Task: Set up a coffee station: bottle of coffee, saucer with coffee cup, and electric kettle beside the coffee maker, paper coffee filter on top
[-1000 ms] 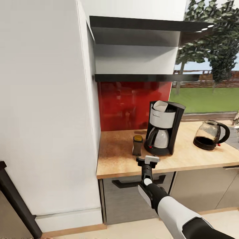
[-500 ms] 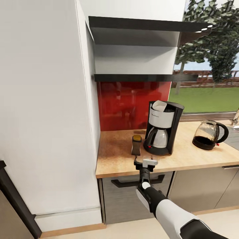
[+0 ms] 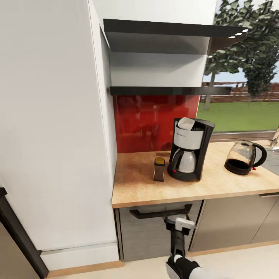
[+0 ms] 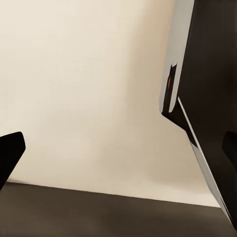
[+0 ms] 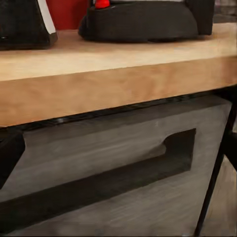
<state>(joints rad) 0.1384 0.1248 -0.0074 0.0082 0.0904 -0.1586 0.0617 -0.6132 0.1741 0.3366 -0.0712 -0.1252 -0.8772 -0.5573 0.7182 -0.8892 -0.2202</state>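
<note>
— Where's the right tool [image 3: 180, 224], and is it carrying anything?

— It hangs below the front edge of the bench [image 3: 139, 193], in front of the grey drawer front [image 3: 155, 232] with the long black handle [image 3: 161, 213]. Its fingers stand wide apart, one dark tip at each side of the right wrist view, with nothing between them and touching nothing.

— And the left tool [image 4: 118, 153]?

— In the left wrist view, its two dark fingertips [image 4: 10, 153] sit at opposite edges of the picture, so it is spread wide and empty too. Past them is a pale surface and a dark panel with a light edge.

— What's up on the bench?

— The bottle of coffee [image 3: 159, 169] stands upright, just beside the coffee maker [image 3: 190, 149] on its left side, close but I cannot tell whether they touch. The paper coffee filter [image 3: 186, 124] sits in the top of the coffee maker. The electric kettle [image 3: 245, 157] stands further right on the same bench, well apart from the machine.

— And the kitchen shelf [image 3: 170, 90]?

— It runs above the red backsplash [image 3: 147, 120].
</note>
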